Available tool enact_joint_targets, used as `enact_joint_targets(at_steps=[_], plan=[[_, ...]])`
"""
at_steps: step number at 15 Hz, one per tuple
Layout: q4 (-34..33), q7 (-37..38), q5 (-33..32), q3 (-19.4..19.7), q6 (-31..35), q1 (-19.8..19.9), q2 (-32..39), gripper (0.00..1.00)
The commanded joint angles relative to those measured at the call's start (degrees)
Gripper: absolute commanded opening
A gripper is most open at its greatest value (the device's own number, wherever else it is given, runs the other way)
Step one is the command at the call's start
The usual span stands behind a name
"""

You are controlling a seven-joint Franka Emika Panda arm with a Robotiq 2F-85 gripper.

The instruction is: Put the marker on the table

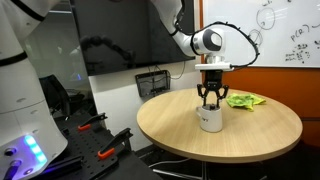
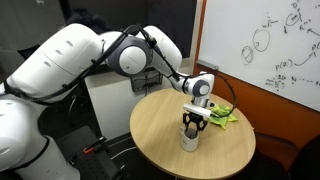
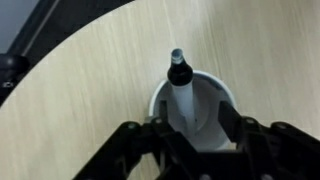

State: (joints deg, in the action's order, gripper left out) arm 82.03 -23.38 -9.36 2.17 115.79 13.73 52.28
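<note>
The marker (image 3: 179,85) stands upright inside the white mug (image 3: 222,98) on the bench (image 3: 80,90). The tool (image 3: 188,138) therefore hangs directly overhead with its fingers spread apart, apparently lined up to pinch the marker.

White mug (image 1: 210,122) stands upright on table (image 1: 170,125), roughly mid-top; same mug (image 2: 190,140) shows in both ext. views. Wrist view gives its rim (image 3: 228,98) from above. Green cloth (image 1: 245,100) lies crumpled by the table edge nearest the whiteboard (image 1: 285,30), near the mug but not touching. Whiteboard has scribbled diagrams & text, too small to read. Dark screen (image 1: 110,35) on wall behind. Black clamps w/ orange-red handles (image 1: 92,122) lie on a lower dark surface off the table's edge.
</note>
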Motion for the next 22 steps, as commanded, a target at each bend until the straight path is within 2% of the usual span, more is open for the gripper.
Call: enact_joint_targets(at_steps=[1,3,5,6,8,9,11,13,16,22], plan=[[-4.8,-1.5,1.2,-0.5,-4.4,0.7,2.9,0.57],[-6.1,-1.0,0.8,-0.2,-5.4,0.4,4.1,0.51],[-7.4,-0.8,0.7,-0.1,-6.5,0.3,5.1,0.38],[-8.1,-0.7,0.5,0.1,-7.4,0.2,5.5,0.42],[-9.3,-0.4,0.2,0.3,-8.9,-0.1,6.4,0.24],[-10.0,-0.3,0.0,0.5,-9.7,-0.2,6.7,0.22],[-10.9,-0.2,-0.4,0.6,-10.6,-0.4,7.3,0.01],[-11.3,-0.4,-0.6,0.6,-11.0,-0.5,7.2,0.05],[-10.1,0.8,-2.2,1.5,-11.9,-1.7,5.1,0.05],[-5.7,0.5,-6.9,2.5,-17.9,-3.7,-3.4,0.05]])
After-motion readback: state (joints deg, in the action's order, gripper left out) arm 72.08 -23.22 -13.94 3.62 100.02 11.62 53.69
